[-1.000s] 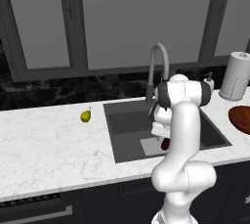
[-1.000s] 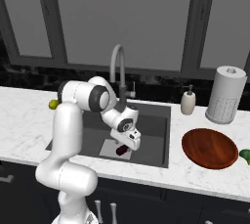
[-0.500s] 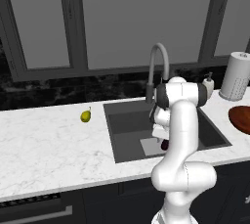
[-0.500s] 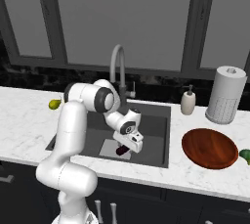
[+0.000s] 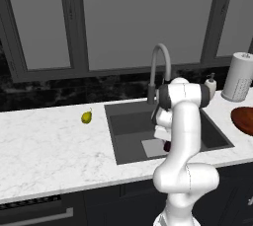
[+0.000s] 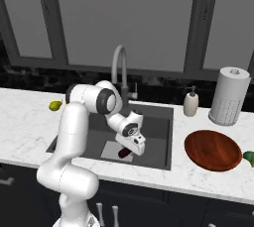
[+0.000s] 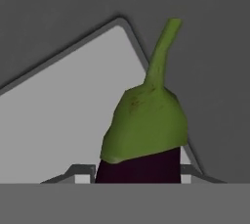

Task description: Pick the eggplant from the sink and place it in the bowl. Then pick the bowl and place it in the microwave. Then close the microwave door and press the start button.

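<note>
Lying on the floor of the sink [image 6: 161, 137], partly over its light grey square, the eggplant [image 7: 144, 135] looks light, firm and glossy, so probably slippery; the purple body just below the green cap seems the best place to grip, not the thin stem. The pincer [image 6: 130, 149] is down in the basin with a finger tip on each side of that body, partly spread, though I cannot tell whether the tips actually press it. Compared with a second ago, the arm has sunk slightly lower over the eggplant. The bowl [image 6: 213, 150] waits on the counter [image 6: 30, 122] to the right.
</note>
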Controlling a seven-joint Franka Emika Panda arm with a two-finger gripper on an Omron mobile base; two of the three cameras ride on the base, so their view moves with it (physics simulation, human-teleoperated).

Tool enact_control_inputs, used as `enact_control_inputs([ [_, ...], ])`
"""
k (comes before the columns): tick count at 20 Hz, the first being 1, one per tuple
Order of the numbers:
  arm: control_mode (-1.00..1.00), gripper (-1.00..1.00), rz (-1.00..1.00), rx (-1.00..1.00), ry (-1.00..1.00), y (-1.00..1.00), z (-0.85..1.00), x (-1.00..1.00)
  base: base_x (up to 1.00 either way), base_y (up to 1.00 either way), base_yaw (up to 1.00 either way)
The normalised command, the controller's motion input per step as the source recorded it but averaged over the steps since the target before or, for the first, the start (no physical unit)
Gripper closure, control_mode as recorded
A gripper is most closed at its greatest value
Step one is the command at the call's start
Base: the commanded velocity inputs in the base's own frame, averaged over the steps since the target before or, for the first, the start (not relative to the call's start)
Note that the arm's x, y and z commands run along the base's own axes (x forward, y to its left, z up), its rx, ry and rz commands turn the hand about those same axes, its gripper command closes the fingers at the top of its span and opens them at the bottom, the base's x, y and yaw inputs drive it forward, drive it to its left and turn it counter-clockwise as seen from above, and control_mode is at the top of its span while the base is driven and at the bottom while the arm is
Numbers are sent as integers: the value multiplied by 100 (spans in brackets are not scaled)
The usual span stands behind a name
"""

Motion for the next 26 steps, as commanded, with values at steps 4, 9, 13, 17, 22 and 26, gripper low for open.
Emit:
enact_control_inputs([
  [4, -100, 100, -2, 0, 0, 0, 11, -24, 0, 0, 0],
  [9, -100, 100, -1, 0, -2, -2, 80, -13, 0, 0, 0],
  [13, -100, 100, 0, 2, -6, -20, 100, -12, 0, 0, 0],
  [17, -100, 100, -4, 2, 0, -29, 100, -52, 0, 0, 0],
  [22, -100, 100, -7, 0, -9, -16, 100, -59, 0, 0, 0],
  [26, -100, 100, -11, -4, -2, -20, 100, -68, 0, 0, 0],
])
